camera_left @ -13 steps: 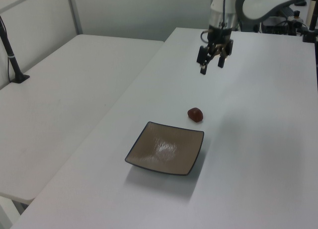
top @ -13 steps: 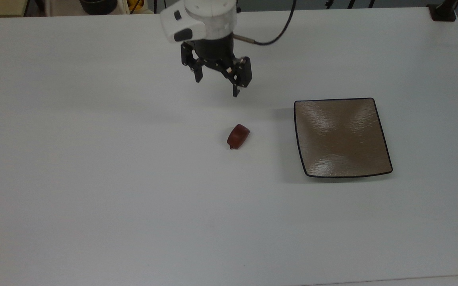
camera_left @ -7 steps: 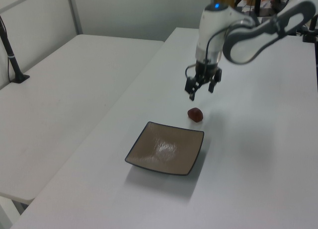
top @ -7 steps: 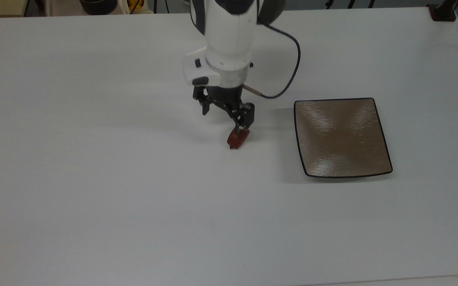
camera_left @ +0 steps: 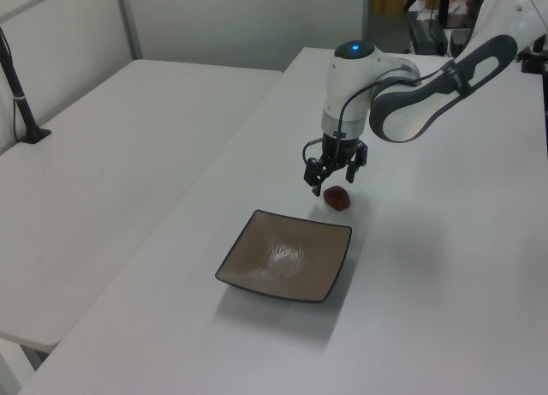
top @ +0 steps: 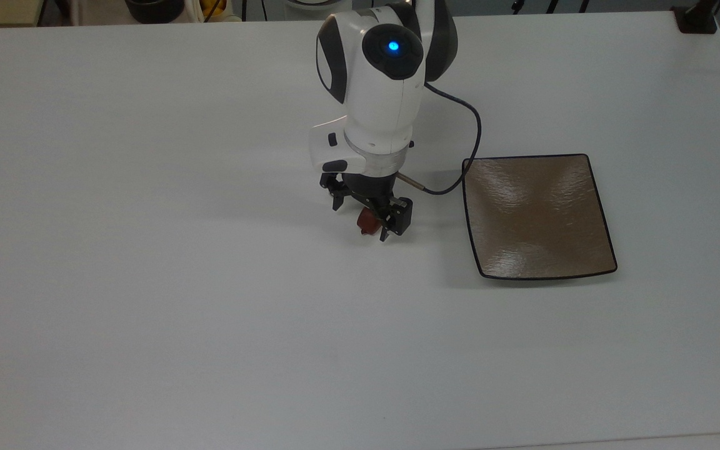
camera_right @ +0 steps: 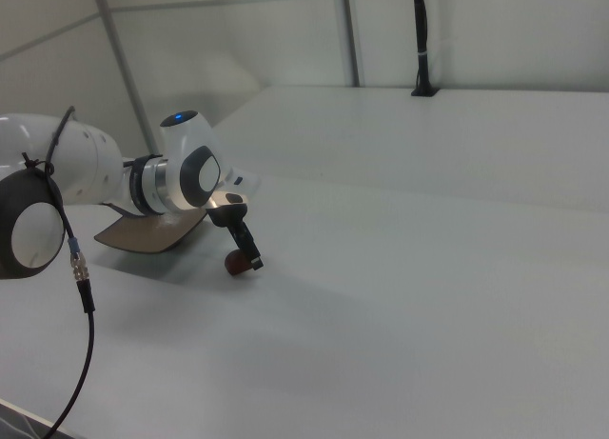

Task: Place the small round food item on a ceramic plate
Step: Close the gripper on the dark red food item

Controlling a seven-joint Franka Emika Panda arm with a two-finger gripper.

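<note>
— Where's the small round food item (top: 366,220)?
— Centre of the top view, on the white desk (top: 147,281), between the spread fingers of the hand (top: 363,220).
— Grasped?
— No, not yet. The ceramic plate (top: 538,215) sits right of centre.

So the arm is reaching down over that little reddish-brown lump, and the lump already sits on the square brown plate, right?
Not quite. The gripper is over the reddish-brown lump, but the lump lies on the white table beside the plate, as the left view shows.
</note>
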